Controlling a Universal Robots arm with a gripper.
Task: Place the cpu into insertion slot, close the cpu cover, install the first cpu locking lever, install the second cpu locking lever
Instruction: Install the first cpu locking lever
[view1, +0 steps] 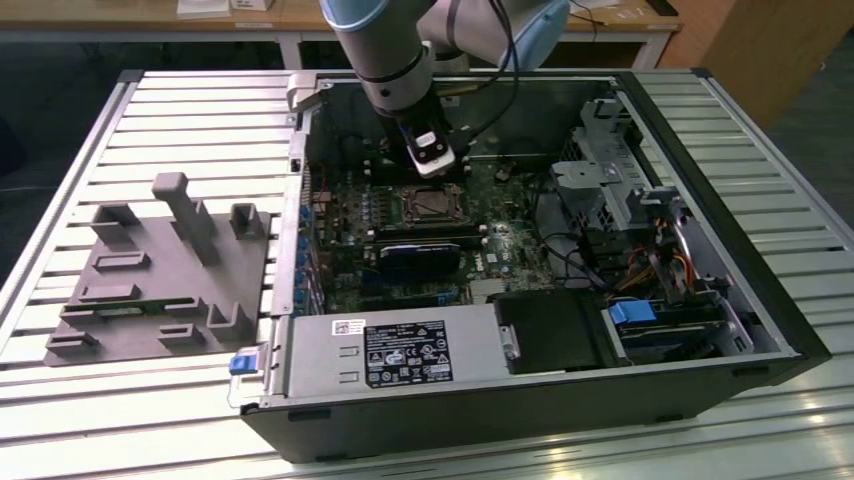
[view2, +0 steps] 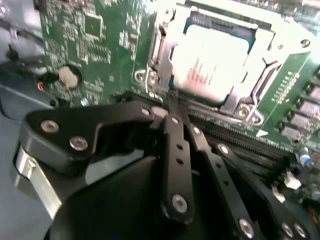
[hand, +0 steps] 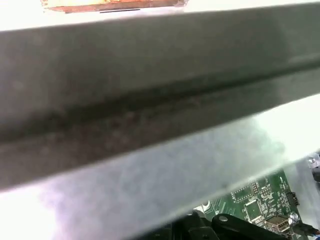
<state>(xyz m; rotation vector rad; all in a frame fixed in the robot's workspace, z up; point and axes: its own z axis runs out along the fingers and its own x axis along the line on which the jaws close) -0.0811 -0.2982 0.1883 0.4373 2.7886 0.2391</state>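
The cpu (view2: 210, 65), a pale silvery square, lies in the insertion slot (view1: 396, 207) on the green motherboard (view2: 95, 45). The cpu cover (view2: 235, 102), a thin grey metal frame, lies down around the chip. A thin wire locking lever (view2: 153, 50) runs along one side of the cover. My gripper (view2: 169, 107) hangs just beside the socket's edge, its black fingers (view2: 175, 145) drawn together. In the exterior view the gripper (view1: 434, 165) stands inside the open computer case, just behind the socket. Whether the fingers touch a lever, I cannot tell.
A grey fixture plate (view1: 160, 270) with upright pegs lies at the exterior view's left. Inside the case are the power supply (view1: 387, 350), a drive cage (view1: 614, 180), cables (view1: 667, 270) and long memory slots (view1: 420, 240). The grey case wall (hand: 150, 100) is close to the first wrist camera.
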